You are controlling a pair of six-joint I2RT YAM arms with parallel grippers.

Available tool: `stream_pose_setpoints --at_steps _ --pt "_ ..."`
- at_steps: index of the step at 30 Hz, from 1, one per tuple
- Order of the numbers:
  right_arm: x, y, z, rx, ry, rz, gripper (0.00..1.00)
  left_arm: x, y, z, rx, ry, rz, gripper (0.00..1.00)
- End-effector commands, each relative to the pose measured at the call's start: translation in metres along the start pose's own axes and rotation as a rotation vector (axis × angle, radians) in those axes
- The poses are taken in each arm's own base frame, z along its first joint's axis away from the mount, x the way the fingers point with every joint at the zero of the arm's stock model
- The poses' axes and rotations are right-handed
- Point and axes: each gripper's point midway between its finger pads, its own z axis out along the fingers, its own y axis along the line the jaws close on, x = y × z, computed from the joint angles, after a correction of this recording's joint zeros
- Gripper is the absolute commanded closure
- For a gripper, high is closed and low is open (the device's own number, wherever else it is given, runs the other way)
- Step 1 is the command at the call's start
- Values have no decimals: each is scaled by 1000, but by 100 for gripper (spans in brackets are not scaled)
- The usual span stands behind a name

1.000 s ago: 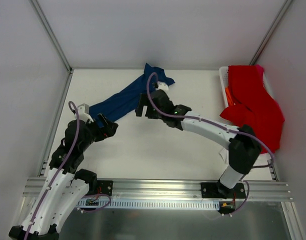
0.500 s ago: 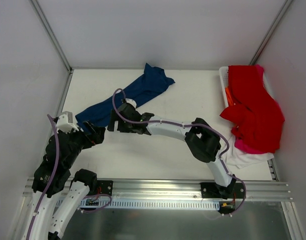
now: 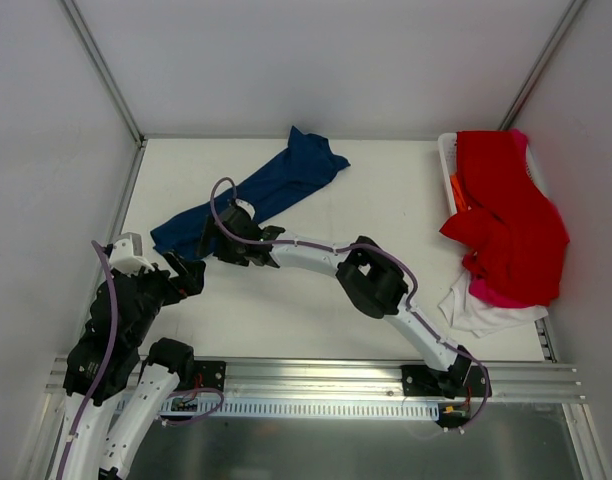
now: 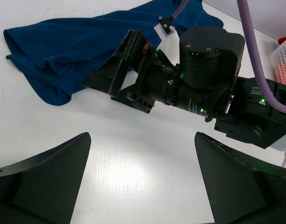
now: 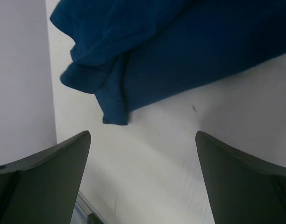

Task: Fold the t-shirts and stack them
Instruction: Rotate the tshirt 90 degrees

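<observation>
White table (image 3: 406,190) bears a navy t-shirt (image 3: 286,180) (rumpled, stretched diagonally).

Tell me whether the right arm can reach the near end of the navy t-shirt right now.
Probably yes. The right gripper stands open right at the near end of the navy t-shirt, with only table between. The left gripper sits close but off to the side.

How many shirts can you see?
4: navy tee lying left of centre; red tee draped over the basket at right; pink tee and white tee peeking from under it. More may be hidden.
</observation>
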Motion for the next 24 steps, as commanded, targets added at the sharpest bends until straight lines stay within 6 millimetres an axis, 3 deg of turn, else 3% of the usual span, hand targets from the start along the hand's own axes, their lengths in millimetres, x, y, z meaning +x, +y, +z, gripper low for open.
stream_pose_setpoints --at_steps 1,12,24 --pt "-3 28 2 -65 6 51 0 0 2 1 -6 -11 13 5" --pt "-11 39 30 -116 -17 121 0 2 3 2 -9 -5 2 5" --pt "-30 31 55 -158 -61 198 1 2 4 1 -11 -17 -9 5"
